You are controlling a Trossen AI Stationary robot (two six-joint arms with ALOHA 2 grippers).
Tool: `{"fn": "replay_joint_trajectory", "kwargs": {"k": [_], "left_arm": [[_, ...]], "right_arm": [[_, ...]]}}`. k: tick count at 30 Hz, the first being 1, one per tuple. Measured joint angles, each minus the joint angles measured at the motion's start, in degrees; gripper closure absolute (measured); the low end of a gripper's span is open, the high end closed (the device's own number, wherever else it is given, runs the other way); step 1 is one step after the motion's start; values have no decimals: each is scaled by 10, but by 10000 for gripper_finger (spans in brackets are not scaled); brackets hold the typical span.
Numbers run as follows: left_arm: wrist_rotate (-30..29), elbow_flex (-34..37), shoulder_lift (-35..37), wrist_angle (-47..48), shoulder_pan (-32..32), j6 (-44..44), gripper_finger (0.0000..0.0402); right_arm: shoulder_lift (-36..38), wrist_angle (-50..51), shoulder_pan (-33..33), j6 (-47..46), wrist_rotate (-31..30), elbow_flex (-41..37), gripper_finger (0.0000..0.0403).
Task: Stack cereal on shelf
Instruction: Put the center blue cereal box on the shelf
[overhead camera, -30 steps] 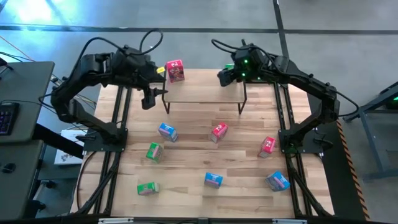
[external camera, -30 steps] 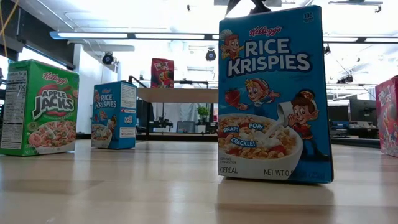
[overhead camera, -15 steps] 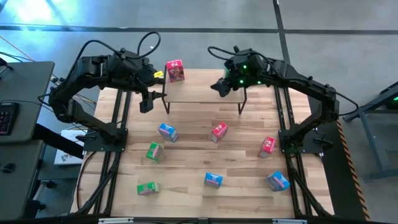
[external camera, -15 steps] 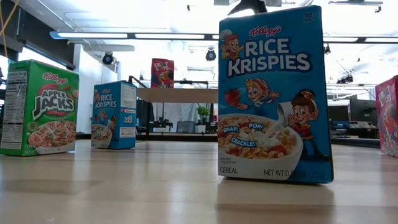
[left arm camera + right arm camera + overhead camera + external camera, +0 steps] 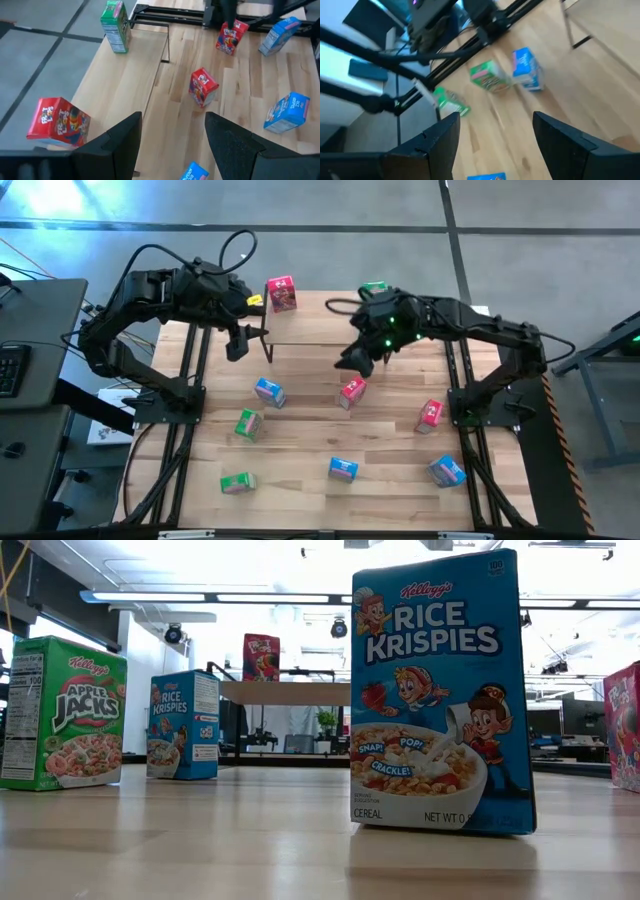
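Note:
The shelf (image 5: 320, 328) stands at the table's far middle. On its top stand a red cereal box (image 5: 281, 293) at the far left corner and a green one (image 5: 375, 286) at the far right. Several more cereal boxes are spread over the table, among them a red one (image 5: 352, 391) and a blue one (image 5: 268, 391). My right gripper (image 5: 352, 362) hangs open in front of the shelf, just above and beyond that red box, its fingers (image 5: 440, 145) empty. By the shelf's left end, my left gripper (image 5: 236, 346) is held open and empty (image 5: 172, 145).
Two green boxes (image 5: 247, 423) (image 5: 237, 482) stand left of middle. Blue boxes (image 5: 343, 469) (image 5: 446, 471) stand near the front edge, and a red box (image 5: 430, 413) at the right. Black arm frames run along both table sides. The low view shows the front boxes (image 5: 440, 690) close up.
My right gripper has swung from above the shelf's far right corner toward the table's near edge and left, and now hangs in front of the shelf over the red box. The green box stays standing on the shelf.

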State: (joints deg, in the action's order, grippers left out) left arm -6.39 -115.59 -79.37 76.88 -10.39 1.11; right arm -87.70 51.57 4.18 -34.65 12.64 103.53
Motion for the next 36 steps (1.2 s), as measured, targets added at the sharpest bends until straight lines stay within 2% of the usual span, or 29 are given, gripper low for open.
{"fn": "replay_joint_trajectory", "kwargs": {"k": [10, 24, 29, 36], "left_arm": [[0, 0, 0, 0, 0, -43, 192], [0, 0, 0, 0, 0, -81, 192], [0, 0, 0, 0, 0, -86, 192], [0, 0, -3, 0, 0, -85, 192]], "right_arm": [[0, 0, -98, 11, -13, 0, 159], [-18, 4, -247, 21, -171, -14, 159], [-53, 6, -277, 25, -190, -14, 159], [-101, 11, -287, 15, -190, -14, 159]]}}
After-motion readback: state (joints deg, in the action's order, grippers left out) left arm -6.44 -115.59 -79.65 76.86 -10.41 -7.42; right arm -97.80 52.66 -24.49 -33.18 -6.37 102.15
